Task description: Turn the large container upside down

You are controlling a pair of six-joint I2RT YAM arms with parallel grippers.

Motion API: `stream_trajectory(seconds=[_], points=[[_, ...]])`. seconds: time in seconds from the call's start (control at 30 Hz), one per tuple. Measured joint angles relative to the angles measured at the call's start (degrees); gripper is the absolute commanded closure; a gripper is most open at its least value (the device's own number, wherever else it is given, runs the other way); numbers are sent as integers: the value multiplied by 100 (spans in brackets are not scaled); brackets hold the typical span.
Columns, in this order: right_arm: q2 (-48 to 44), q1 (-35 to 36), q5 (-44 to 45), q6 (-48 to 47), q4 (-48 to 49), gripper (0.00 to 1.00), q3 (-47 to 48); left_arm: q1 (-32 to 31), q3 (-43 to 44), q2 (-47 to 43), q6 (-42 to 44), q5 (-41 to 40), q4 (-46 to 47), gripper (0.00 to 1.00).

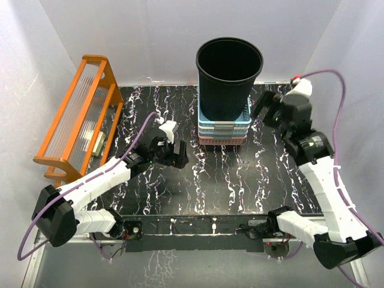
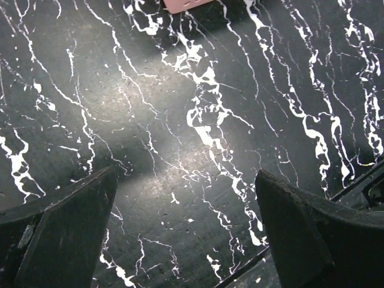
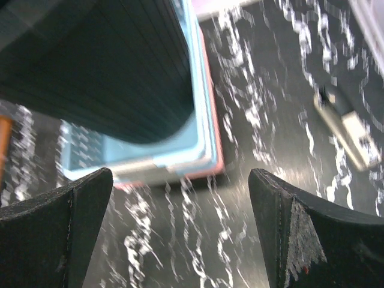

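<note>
Black container (image 1: 229, 81) atop stacked baskets (image 1: 223, 133)

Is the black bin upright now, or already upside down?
Upright. The bin has its open mouth facing up, and its narrower base rests in the stacked baskets.

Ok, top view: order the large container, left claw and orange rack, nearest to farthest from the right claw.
1. large container, just left of the right claw.
2. left claw, mid-table, left of centre.
3. orange rack, far left edge.
</note>
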Motion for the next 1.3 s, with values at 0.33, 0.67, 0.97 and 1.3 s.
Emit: stream_trajectory(seconds=[0.33,0.67,0.97,1.3], points=[[907,0,103,-175,-4,2,2970,-72,-131,-247,-214,-151,476,1],[2194,0,-190,17,-122,3,3495,-72,-105,-417,-304,-450,404,1],[3368,-177,-341,352,-846,11,4935,-72,-105,-551,-372,-660,358,1],[3687,-540,-424,501,-1078,36,4903,-72,-107,-629,-393,-662,160,1]])
